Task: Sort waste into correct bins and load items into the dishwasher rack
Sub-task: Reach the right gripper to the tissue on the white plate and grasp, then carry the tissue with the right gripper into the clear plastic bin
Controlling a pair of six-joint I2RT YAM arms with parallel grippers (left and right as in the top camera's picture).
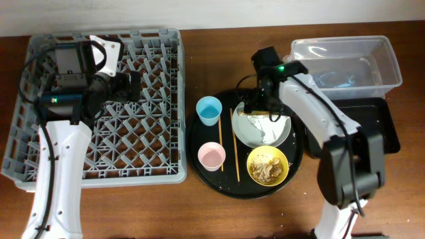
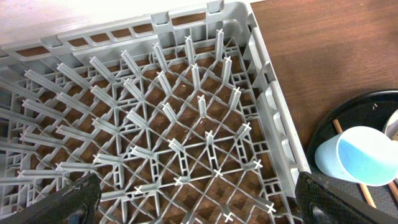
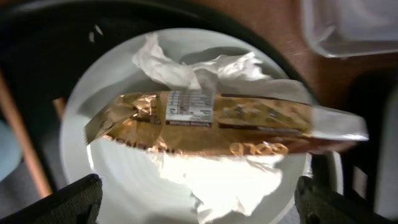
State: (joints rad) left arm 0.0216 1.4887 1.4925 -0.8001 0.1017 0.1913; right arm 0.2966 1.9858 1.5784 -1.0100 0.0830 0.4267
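Overhead: right claw [image 1: 257, 106] low over plate [image 1: 273, 135]

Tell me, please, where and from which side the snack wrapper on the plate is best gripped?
Probably its middle, from straight above. The snack wrapper lies flat and long across the napkin on the plate, so jaws set across its narrow width could pinch its two long edges together.

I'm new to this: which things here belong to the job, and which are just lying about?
Part of the job: rack, blue cup, pink cup, chopsticks, plate, bowl, food scraps, napkin, wrapper, clear tub, black rectangular tray.
Just lying about: round black tray.
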